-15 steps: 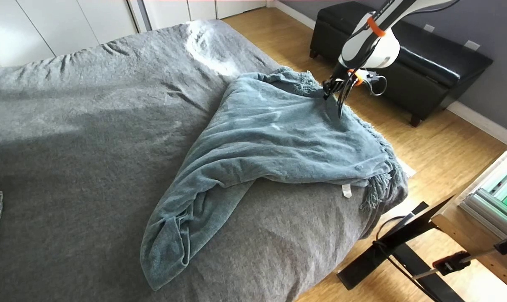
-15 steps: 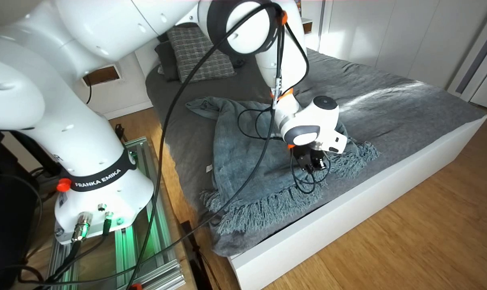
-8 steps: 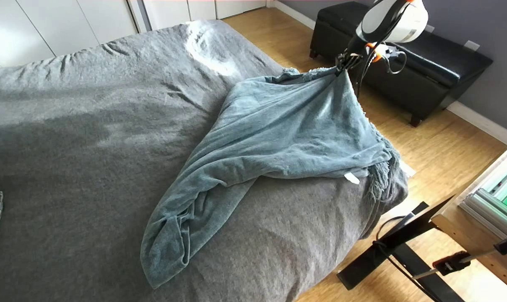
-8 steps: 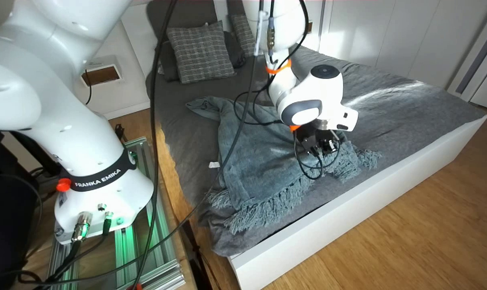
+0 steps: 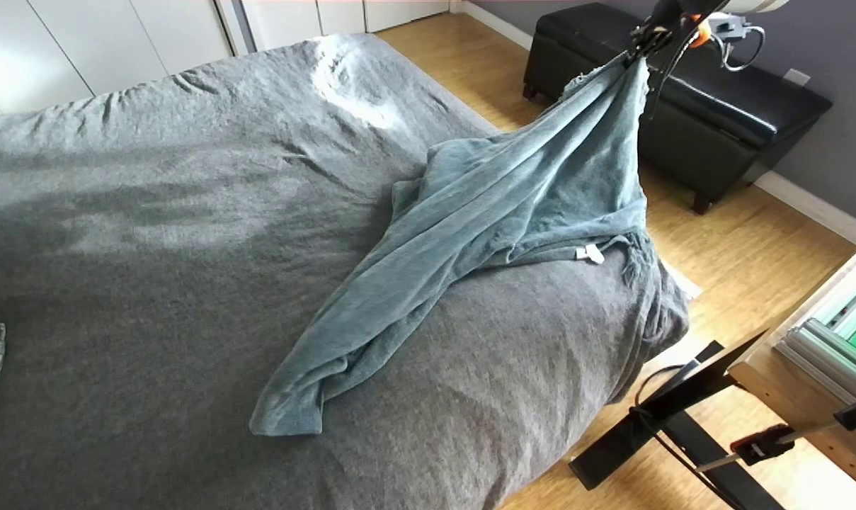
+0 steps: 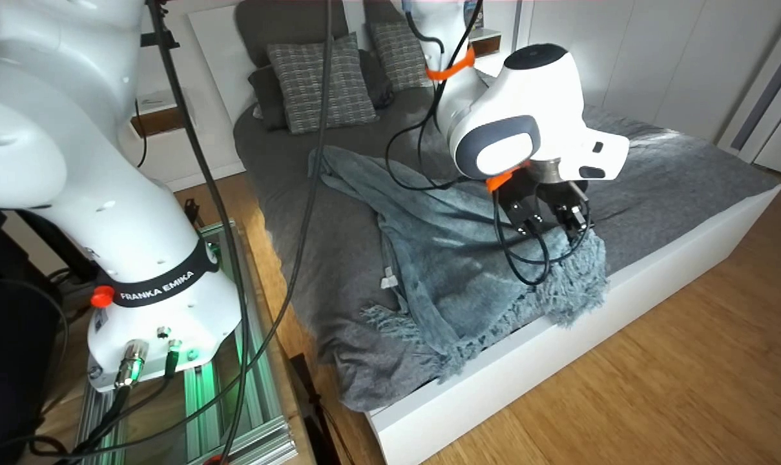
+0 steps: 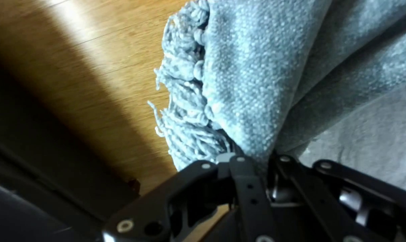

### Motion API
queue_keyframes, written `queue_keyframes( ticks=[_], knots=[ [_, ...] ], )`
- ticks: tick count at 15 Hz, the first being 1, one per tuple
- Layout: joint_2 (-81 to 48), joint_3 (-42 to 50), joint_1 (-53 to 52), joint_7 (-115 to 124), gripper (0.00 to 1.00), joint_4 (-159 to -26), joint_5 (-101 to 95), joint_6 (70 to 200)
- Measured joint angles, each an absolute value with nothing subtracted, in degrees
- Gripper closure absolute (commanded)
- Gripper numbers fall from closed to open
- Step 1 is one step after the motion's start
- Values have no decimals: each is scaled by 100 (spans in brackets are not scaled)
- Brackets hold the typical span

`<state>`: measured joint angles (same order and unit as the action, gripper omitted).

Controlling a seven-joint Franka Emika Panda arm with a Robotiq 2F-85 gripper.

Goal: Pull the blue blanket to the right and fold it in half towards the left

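Note:
The blue blanket lies rumpled across the grey bed cover, and one end is raised into a peak at my gripper. Its narrow end rests on the bed toward the camera. It also shows in an exterior view, partly behind the arm and cables. A white tag shows on its edge. My gripper is shut on the blanket near its fringed edge, past the bed's end. In the wrist view, the blanket runs gathered between the fingers, with fringe beside them. The fingertips are hidden in cloth.
The grey bed cover spreads under the blanket. A black bench stands beyond the bed's end. A white bed rail runs along that end, with fringe over it. Pillows lie at the head. The robot's base stands beside the bed.
My gripper has moved up and outward past the bed's end, lifting and dragging the blanket. The blanket is stretched into a taut peak, and its narrow end has slid along the bed.

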<state>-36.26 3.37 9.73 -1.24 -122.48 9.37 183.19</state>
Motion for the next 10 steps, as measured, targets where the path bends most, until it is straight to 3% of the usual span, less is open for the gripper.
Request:
queue_keyframes(
  ticks=[4,5,6,10],
  knots=[
    [-3268,1542,765,-15,97,-12329,937,18313],
    [-3258,1910,646,39,89,-12328,936,18313],
    [-3260,2074,606,43,89,-12327,916,18277],
    [-3343,1868,643,54,89,-12336,895,18245]
  ],
)
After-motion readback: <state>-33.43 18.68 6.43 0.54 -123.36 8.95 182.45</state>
